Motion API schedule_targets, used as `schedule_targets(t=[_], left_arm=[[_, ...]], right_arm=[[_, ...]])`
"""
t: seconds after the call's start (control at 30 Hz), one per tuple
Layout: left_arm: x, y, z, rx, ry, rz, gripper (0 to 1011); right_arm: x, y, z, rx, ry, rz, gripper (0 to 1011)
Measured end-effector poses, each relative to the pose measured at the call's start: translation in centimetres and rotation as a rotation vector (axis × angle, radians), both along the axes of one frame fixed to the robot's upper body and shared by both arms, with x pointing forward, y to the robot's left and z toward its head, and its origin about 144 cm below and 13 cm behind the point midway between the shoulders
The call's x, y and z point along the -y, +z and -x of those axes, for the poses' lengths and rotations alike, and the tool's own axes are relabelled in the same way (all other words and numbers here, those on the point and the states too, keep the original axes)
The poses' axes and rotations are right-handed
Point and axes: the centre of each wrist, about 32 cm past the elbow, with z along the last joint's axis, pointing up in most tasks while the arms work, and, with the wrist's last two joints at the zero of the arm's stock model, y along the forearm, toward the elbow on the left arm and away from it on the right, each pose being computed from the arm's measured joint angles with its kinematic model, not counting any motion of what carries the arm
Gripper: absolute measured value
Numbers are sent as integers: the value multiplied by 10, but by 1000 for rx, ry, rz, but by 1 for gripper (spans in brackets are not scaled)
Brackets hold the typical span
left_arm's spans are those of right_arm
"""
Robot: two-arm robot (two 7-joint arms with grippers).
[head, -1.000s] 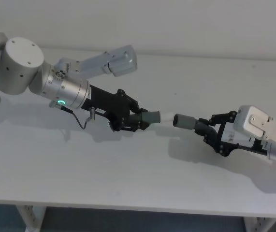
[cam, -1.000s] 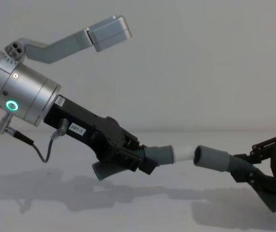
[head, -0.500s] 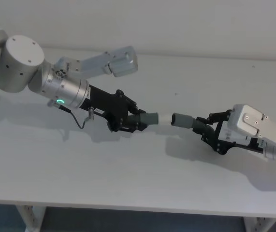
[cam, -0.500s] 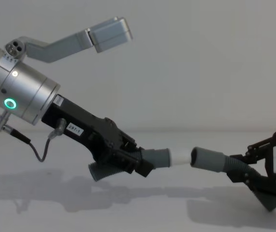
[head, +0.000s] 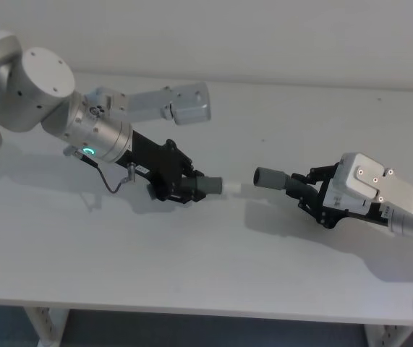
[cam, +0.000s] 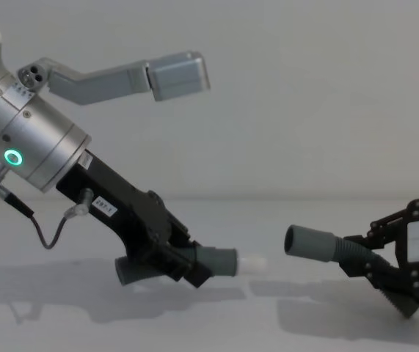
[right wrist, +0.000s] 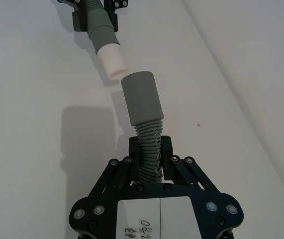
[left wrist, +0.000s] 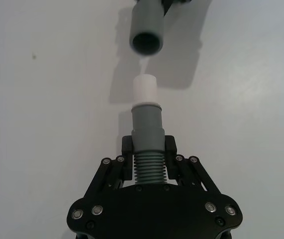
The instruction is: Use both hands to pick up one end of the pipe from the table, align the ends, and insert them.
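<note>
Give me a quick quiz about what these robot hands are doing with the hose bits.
1. True or false: the white tip already sits inside the open cuff.
2. Which gripper holds the white-tipped piece: A) left, B) right?
3. Fill in: in the chest view, the white tip lies ___ than the open cuff.
Key: 1 false: they are apart. 2 A: left gripper; right gripper holds the other piece. 3 lower.
</note>
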Motion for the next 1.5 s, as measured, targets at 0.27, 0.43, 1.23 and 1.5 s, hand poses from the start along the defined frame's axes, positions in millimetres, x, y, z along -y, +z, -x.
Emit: schedule_targets(t=[0.27,0.43,1.23,1.5], left_arm=[[4,2,0,19,29,-78,360],[6,2,0,27,38,-98,360],[9,5,1,55,49,-111,360],[10,5,1,57,45,-109,360]], right_arm=[[-1,0,0,1,0,7,238],[-1,0,0,5,2,15,238],[-8,0,3,50,-4,72,239],[-13,-1,3,53,-30,86,239]])
